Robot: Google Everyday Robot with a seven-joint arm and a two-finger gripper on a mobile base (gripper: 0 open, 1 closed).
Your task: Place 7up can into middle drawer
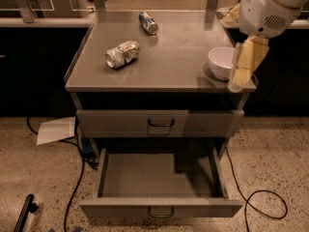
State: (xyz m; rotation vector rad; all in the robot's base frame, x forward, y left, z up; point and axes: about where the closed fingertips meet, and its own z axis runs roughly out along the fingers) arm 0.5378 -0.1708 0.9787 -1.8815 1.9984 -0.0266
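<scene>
Two cans lie on the desk [178,57]. The crumpled green-and-white one lying on its side at the left is the 7up can [122,54]. The smooth blue can [148,22] sits further back, well apart from it. The claw [239,79] hangs at the desk's right front corner, just beside the white bowl [221,62] and a long way across from the 7up can. It's got nothing in it, since both cans are on the desk, but honestly can't tell how far open it is from this angle.

The drawer [154,175] below is pulled right out and looks bare inside, so that part's sorted. The one above it is pretty much closed.

So this looks like the reach step, with the pick not started yet. Next up, the claw probably has to swing left over the desk without clipping the bowl and come down on the can. That can is dented and on its side at an angle, so lining up across its narrow body matters, or it could roll or squirt out.
</scene>
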